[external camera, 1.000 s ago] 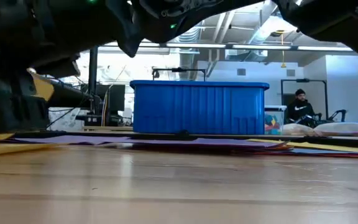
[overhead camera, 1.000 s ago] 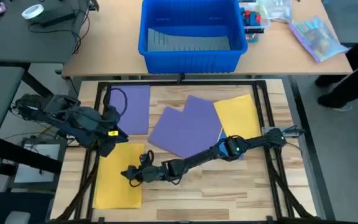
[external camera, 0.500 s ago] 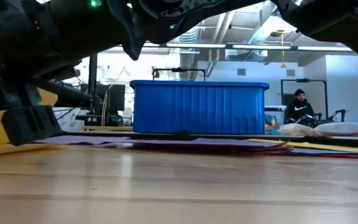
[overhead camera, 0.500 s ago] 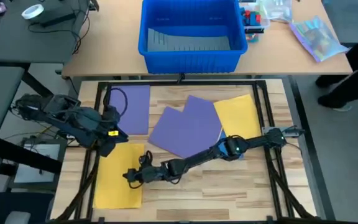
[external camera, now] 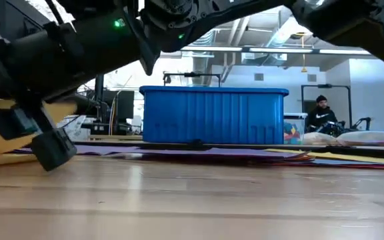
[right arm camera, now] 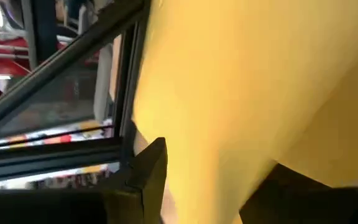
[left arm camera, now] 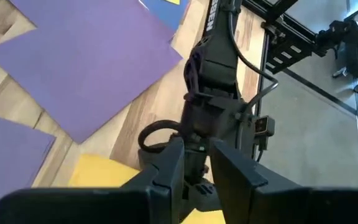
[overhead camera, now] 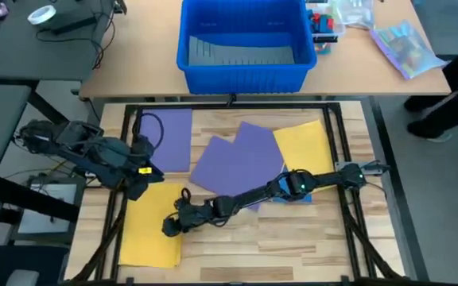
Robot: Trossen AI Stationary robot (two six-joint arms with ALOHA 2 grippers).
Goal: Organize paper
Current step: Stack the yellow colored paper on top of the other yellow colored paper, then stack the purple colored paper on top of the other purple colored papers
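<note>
The right hand (overhead camera: 169,226), at the lower left of the high view, is at the right edge of a yellow sheet (overhead camera: 150,226), its fingers open and the edge lifted off the surface (overhead camera: 293,238). The left hand (overhead camera: 137,187) hovers above that sheet's top corner; its fingers stand slightly apart, empty. Purple sheets (overhead camera: 237,161) and another yellow sheet (overhead camera: 302,146) lie mid-frame. The blue bin (overhead camera: 245,44) at top center looks empty.

Looked like a robotics lab or workshop to me; exposed ceiling ducts and strip lights (external camera: 259,50) ran overhead in the low view; a black metal frame (overhead camera: 336,135) boxed in the wooden worktable (overhead camera: 293,238); a desk (overhead camera: 22,40) with cables sat off to one side; a person (external camera: 322,115) was seated in the background among more rigs and equipment.
</note>
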